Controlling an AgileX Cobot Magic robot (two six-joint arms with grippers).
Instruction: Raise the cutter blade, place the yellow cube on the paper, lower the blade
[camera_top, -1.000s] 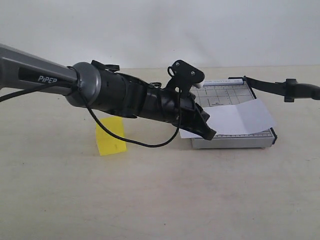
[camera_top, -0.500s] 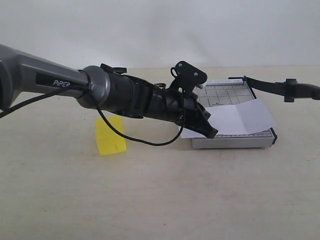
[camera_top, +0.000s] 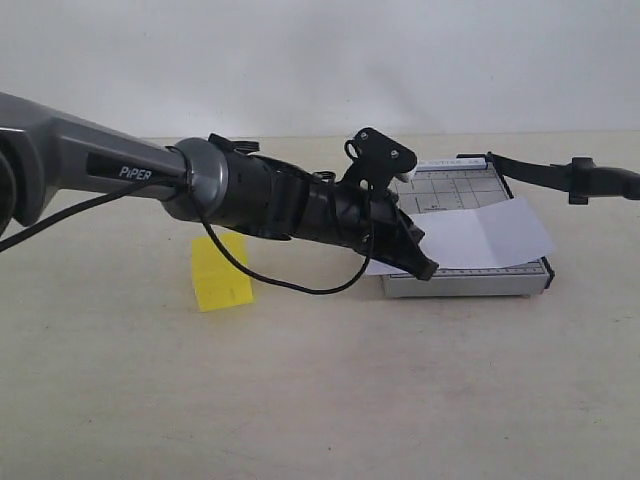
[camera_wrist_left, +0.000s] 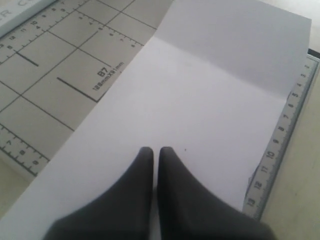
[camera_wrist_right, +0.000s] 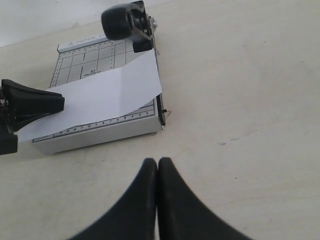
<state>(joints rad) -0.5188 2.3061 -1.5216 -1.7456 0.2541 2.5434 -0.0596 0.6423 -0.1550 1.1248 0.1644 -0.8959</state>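
L gripper (camera_top: 425, 268) clenched, empty, tips at left end of paper (camera_top: 480, 235); contact unclear. R gripper (camera_wrist_right: 157, 162) clenched, empty, over table (camera_top: 320, 400). Yellow cube (camera_top: 222, 272) left of cutter board (camera_top: 465, 283), partly behind L arm. Cutter blade (camera_top: 545, 172) far right.

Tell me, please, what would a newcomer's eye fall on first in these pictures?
The big grey and black left arm stretches from the left across the exterior view. Its shut left gripper is over the white paper, which lies on the grey cutter board. Next comes the bright yellow cube, standing on the table to the left of the board.
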